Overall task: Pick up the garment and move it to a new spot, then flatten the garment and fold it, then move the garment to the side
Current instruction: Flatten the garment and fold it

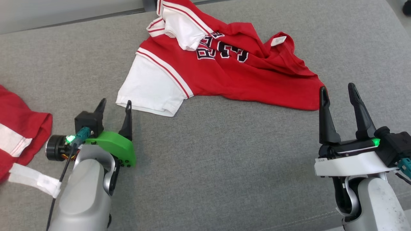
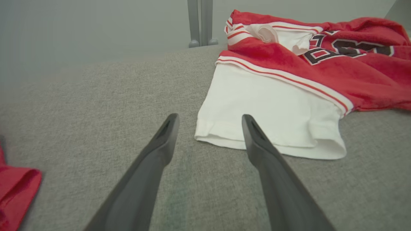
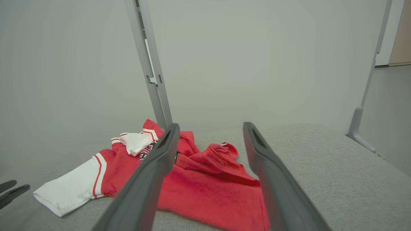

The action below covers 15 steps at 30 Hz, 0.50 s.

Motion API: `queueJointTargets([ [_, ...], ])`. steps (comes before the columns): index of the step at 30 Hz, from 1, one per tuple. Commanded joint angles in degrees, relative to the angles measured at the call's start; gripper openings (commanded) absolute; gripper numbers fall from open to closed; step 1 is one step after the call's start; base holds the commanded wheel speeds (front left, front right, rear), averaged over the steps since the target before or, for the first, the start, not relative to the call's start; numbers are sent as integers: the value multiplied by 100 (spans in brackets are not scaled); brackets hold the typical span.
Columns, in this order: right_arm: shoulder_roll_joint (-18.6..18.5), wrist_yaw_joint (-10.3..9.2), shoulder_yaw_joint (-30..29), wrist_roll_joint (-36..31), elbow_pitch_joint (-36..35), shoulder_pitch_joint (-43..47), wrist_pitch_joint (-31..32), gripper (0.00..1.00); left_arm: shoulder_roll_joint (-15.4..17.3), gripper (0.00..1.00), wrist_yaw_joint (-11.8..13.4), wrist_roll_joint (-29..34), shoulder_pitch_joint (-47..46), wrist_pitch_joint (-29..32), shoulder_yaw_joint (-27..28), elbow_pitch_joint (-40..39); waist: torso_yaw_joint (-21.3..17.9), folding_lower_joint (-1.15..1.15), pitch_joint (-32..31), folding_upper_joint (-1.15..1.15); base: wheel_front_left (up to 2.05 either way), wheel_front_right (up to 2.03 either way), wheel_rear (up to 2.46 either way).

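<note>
Across your grey fabric counter (image 1: 224, 154) sprawls a crumpled red-and-white jersey (image 1: 250, 77); left tool (image 1: 115, 102) and right tool (image 1: 337, 88) (both empty) gape apart.

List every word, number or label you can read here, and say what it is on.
Black block lettering on the red garment: upside down, partly folded under, not legible.
White neck tag: print too small.
White strip beside the other red cloth: blurred.
</note>
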Motion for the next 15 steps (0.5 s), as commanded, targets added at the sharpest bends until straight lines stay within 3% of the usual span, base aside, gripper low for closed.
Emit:
queueJointTargets([
  [1,-3,-8,5,36,-27,-59,-17,100,104,100,7,77,-206,23,-10,163,-211,0,250,0,0,0,0],
  [15,-3,-8,-47,66,-8,-114,-17,100,292,100,58,97,-1049,133,-108,1664,-421,0,459,0,0,0,0],
])
